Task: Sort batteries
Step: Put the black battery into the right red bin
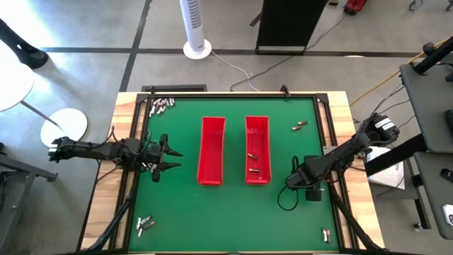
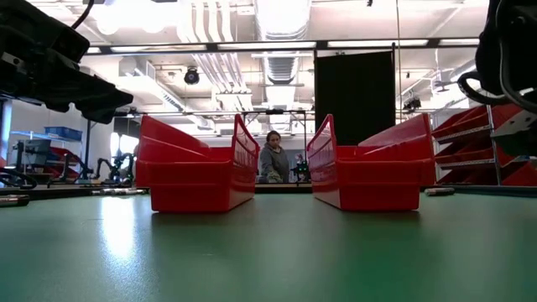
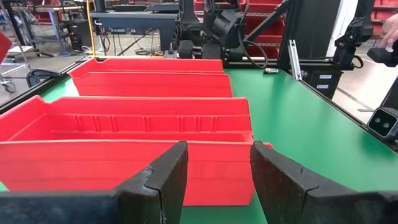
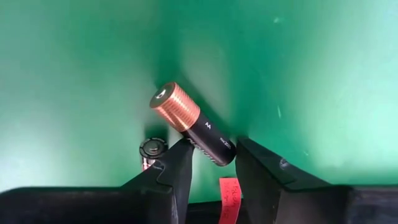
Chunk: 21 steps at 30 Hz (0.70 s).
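**Colleague:** Where's your right arm just now?

**Me:** Low over the green table (image 1: 283, 219), right of the two red trays (image 1: 212, 150). I pointed the right pincer (image 4: 213, 163) nearly straight down so its fingers straddle a battery (image 4: 193, 124), a dark one with a copper end. The dark end sits between the fingertips with the copper end sticking out, tilted up towards my wrist camera. The fingers are drawn in around it, but I can't tell whether they're truly pinching it or just bracketing it.

**Colleague:** Anything else underneath?

**Me:** A second, smaller battery (image 4: 151, 151) just beside the left finger, end-on. I'd judge it close enough to get nudged if I shift sideways.

**Colleague:** And the left arm?

**Me:** Waiting at the left side of the table. The left pincer (image 3: 217, 180) is spread, gripping nothing, and faces the long side of the nearer tray, so it's ready without blocking the right arm.

**Colleague:** Where do the rest lie?

**Me:** A couple rest in the right tray (image 1: 257, 150). Loose ones sit in the far left corner (image 1: 160, 106), near the near left corner (image 1: 145, 225), two far right (image 1: 299, 127), and two at the near right edge (image 1: 326, 234). I'd say most of the sorting is ahead of me.
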Available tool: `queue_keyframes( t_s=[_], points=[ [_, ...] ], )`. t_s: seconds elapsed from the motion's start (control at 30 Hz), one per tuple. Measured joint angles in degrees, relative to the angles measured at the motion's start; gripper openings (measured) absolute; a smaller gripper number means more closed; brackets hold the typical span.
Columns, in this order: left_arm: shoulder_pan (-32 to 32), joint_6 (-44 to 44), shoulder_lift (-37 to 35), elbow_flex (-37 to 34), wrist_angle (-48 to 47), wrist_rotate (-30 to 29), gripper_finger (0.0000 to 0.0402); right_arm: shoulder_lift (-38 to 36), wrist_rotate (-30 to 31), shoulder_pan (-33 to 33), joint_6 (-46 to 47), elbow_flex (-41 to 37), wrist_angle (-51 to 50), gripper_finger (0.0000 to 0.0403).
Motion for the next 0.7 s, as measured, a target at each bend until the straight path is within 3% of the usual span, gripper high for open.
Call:
queue_keyframes(
  t_s=[0.43, 0.7],
  points=[
    [0.0, 0.0, 0.0, 0.0, 0.0, 0.0, 0.0155, 0.0, 2.9, 0.1, -1.5, 4.0, 4.9, 0.0049],
    [0.0, 0.0, 0.0, 0.0, 0.0, 0.0, 0.0155, 0.0, 2.4, 2.4, -0.4, 5.2, 11.4, 0.0059]
  ],
)
